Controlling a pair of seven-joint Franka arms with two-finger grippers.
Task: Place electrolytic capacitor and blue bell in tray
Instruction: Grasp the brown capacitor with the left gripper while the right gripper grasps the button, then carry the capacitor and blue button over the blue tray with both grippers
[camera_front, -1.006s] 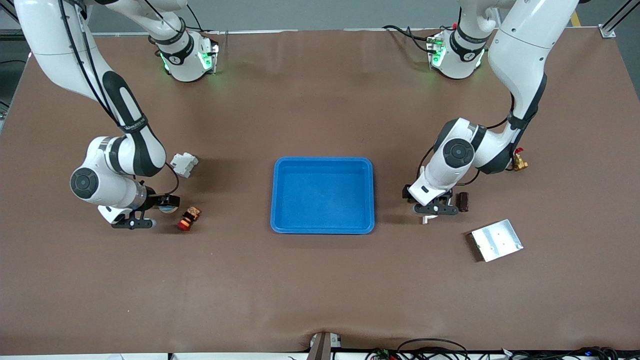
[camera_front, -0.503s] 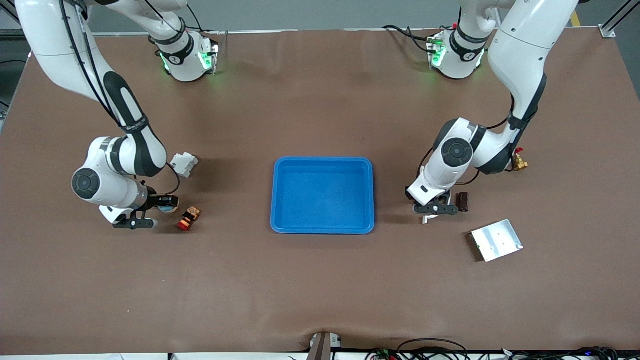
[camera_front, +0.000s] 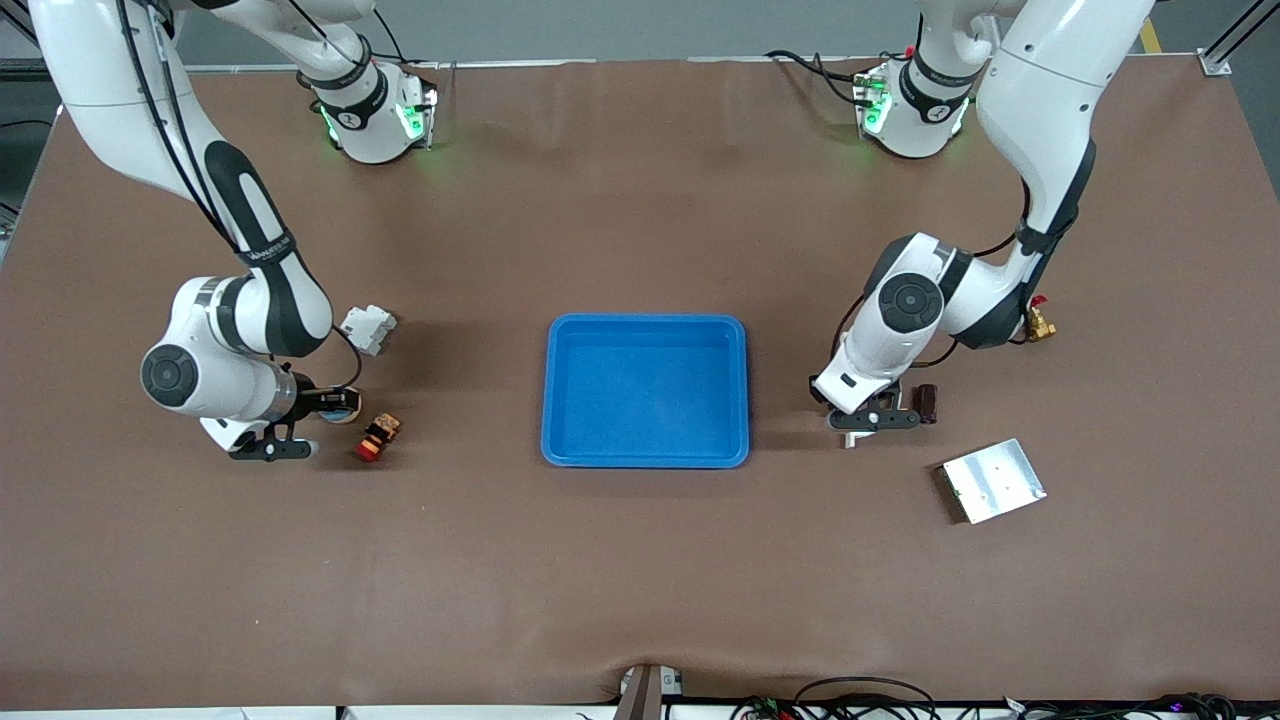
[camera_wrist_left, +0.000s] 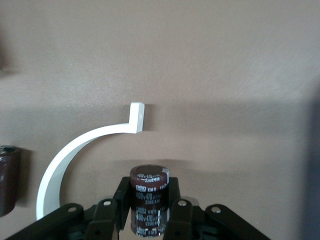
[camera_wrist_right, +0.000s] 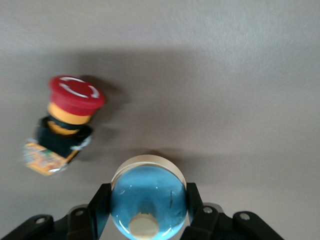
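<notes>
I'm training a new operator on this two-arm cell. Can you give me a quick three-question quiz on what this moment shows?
1. True or false: the tray already holds one of the two task items.
2. What does the left gripper hold? A) the curved white piece B) the electrolytic capacitor C) the metal plate
3. Fill in: the right gripper is shut on the ____, beside the red push button.

Key:
1. False; the tray has nothing in it.
2. B
3. blue bell
</notes>
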